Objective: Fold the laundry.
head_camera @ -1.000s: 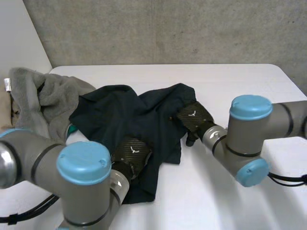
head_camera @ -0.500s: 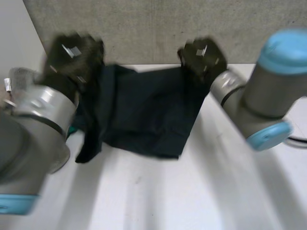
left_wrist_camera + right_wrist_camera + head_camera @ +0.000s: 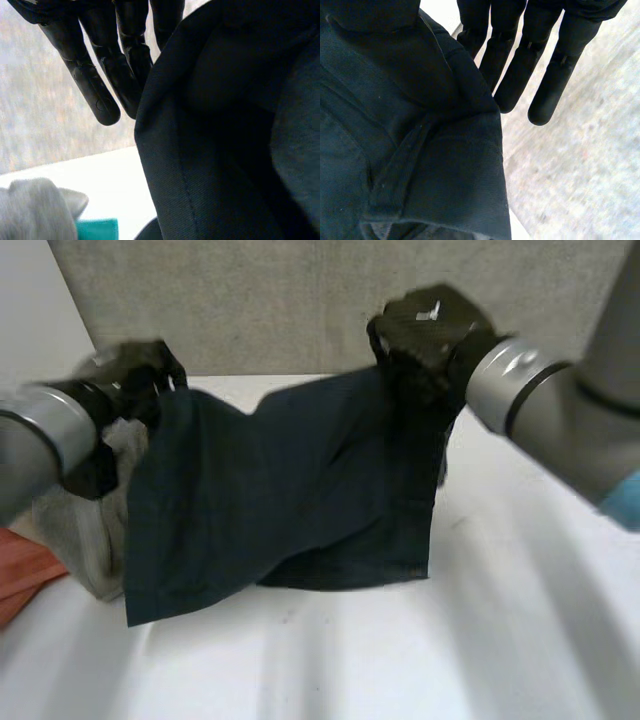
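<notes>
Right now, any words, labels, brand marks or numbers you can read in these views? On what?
No words or numbers can be read in any view.
Right hand: a small white mark on its back, a symbol with no letters to make out.
Dark cloth, held up between the left hand and the right hand: plain fabric and seams, nothing printed.
Grey towel: nothing readable on it.

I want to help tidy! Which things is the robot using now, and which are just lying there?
In use: dark cloth, held up by the left hand and right hand.
Lying about: grey towel, orange cloth, teal item beside the towel.
</notes>
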Controlling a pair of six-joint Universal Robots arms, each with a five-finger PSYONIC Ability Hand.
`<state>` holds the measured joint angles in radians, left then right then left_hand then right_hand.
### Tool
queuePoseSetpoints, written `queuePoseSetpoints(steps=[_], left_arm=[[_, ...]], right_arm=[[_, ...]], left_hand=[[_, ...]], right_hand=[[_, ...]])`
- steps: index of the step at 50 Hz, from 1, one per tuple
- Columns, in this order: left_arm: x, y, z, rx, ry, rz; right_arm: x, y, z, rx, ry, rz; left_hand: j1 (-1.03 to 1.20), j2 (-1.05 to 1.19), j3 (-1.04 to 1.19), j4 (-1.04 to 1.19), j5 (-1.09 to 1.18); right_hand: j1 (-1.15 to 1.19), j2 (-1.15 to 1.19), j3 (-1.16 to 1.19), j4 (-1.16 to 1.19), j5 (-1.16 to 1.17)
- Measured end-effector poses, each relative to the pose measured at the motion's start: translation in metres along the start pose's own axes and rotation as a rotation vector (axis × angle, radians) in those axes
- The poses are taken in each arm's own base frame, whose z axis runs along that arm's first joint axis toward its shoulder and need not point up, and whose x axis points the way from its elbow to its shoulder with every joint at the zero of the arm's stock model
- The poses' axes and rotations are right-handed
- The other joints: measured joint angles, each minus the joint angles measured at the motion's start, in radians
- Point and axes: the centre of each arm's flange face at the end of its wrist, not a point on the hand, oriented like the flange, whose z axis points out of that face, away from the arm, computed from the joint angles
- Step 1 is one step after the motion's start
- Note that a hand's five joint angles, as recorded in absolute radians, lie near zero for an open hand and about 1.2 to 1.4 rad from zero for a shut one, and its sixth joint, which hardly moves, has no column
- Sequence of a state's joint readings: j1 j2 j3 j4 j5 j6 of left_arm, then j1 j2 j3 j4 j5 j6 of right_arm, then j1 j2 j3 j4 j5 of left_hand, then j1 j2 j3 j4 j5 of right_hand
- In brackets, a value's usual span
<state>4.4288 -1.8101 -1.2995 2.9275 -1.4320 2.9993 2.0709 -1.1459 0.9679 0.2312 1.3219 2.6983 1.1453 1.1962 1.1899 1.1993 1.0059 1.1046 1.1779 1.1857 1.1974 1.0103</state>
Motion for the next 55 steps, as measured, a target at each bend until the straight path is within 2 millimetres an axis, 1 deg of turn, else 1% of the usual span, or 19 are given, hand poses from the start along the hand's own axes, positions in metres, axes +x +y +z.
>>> queuePoseSetpoints(steps=[4,7,9,10,12,13,16,18,20,24,30,35,41,44,46,50,52,53,55], left_arm=[[-0.008,0.008,0.03,0.009,-0.014,0.005],[-0.01,-0.006,0.048,0.086,-0.014,0.019],[-0.009,-0.024,0.054,0.169,-0.006,0.032],[-0.007,-0.045,0.056,0.259,0.004,0.044],[-0.003,-0.07,0.056,0.367,0.015,0.057],[0.0,-0.096,0.053,0.478,0.027,0.07],[0.007,-0.139,0.04,0.661,0.045,0.086],[0.01,-0.158,0.031,0.743,0.053,0.091],[0.012,-0.169,0.023,0.784,0.057,0.094],[0.012,-0.166,0.016,0.757,0.057,0.093],[0.01,-0.129,0.003,0.594,0.055,0.083],[0.017,-0.112,-0.02,0.544,0.079,0.083],[0.028,-0.12,-0.053,0.593,0.107,0.095],[0.029,-0.13,-0.058,0.628,0.102,0.103],[0.027,-0.132,-0.055,0.633,0.096,0.104],[0.02,-0.127,-0.031,0.589,0.074,0.1],[0.012,-0.11,-0.005,0.513,0.056,0.095],[0.011,-0.106,0.0,0.499,0.052,0.094],[0.004,-0.084,0.025,0.424,0.038,0.09]], right_arm=[[0.0,0.019,0.023,0.005,0.065,-0.011],[0.007,0.019,0.042,0.077,0.16,-0.024],[0.016,0.01,0.05,0.157,0.229,-0.029],[0.024,-0.003,0.055,0.239,0.288,-0.031],[0.032,-0.016,0.056,0.316,0.335,-0.031],[0.042,-0.038,0.055,0.431,0.397,-0.028],[0.054,-0.068,0.048,0.574,0.454,-0.02],[0.059,-0.083,0.041,0.637,0.467,-0.014],[0.061,-0.092,0.035,0.665,0.457,-0.009],[0.058,-0.092,0.027,0.629,0.401,-0.006],[0.042,-0.074,0.009,0.455,0.263,-0.019],[0.036,-0.074,-0.013,0.384,0.215,-0.047],[0.04,-0.089,-0.034,0.386,0.215,-0.057],[0.043,-0.094,-0.036,0.401,0.217,-0.036],[0.044,-0.092,-0.033,0.399,0.213,-0.02],[0.04,-0.075,-0.015,0.352,0.189,0.017],[0.033,-0.052,0.002,0.289,0.168,0.037],[0.031,-0.048,0.005,0.276,0.166,0.04],[0.023,-0.023,0.02,0.213,0.157,0.049]], left_hand=[[0.0,0.002,0.0,0.0,0.0],[0.0,0.002,0.0,0.0,0.0],[0.0,0.002,0.001,0.0,0.0],[0.002,0.003,0.003,0.0,0.0],[0.002,0.003,0.003,0.0,0.0],[0.002,0.003,0.004,0.0,0.0],[0.002,0.003,0.004,0.0,0.0],[0.002,0.003,0.004,0.0,0.0],[0.002,0.003,0.004,0.0,0.0],[0.002,0.003,0.004,0.0,0.0],[0.002,0.003,0.004,0.0,0.0],[0.002,0.003,0.004,0.0,0.0],[0.002,0.003,0.004,0.0,0.0],[0.002,0.003,0.004,0.0,0.0],[0.002,0.003,0.004,0.0,0.0],[0.002,0.003,0.004,0.001,0.0],[0.002,0.003,0.004,0.001,0.0],[0.002,0.003,0.004,0.001,0.0],[0.002,0.003,0.004,0.001,0.0]], right_hand=[[0.0,0.0,0.0,0.0,0.0],[0.0,0.0,0.0,0.0,0.0],[0.0,0.0,0.003,0.001,0.0],[0.0,0.0,0.005,0.002,0.0],[0.0,0.0,0.006,0.003,0.0],[0.0,0.0,0.006,0.003,0.0],[0.0,0.0,0.006,0.003,0.0],[0.0,0.0,0.006,0.003,0.0],[0.0,0.0,0.006,0.003,0.0],[0.0,0.0,0.006,0.003,0.0],[0.0,0.0,0.006,0.003,0.0],[0.0,0.0,0.006,0.003,0.0],[-0.001,0.0,0.006,0.003,0.0],[-0.001,0.0,0.006,0.003,0.0],[-0.001,0.0,0.006,0.003,0.0],[-0.001,0.0,0.006,0.003,0.002],[-0.001,0.0,0.006,0.003,0.002],[-0.001,0.0,0.006,0.003,0.002],[-0.001,0.0,0.006,0.003,0.002]])
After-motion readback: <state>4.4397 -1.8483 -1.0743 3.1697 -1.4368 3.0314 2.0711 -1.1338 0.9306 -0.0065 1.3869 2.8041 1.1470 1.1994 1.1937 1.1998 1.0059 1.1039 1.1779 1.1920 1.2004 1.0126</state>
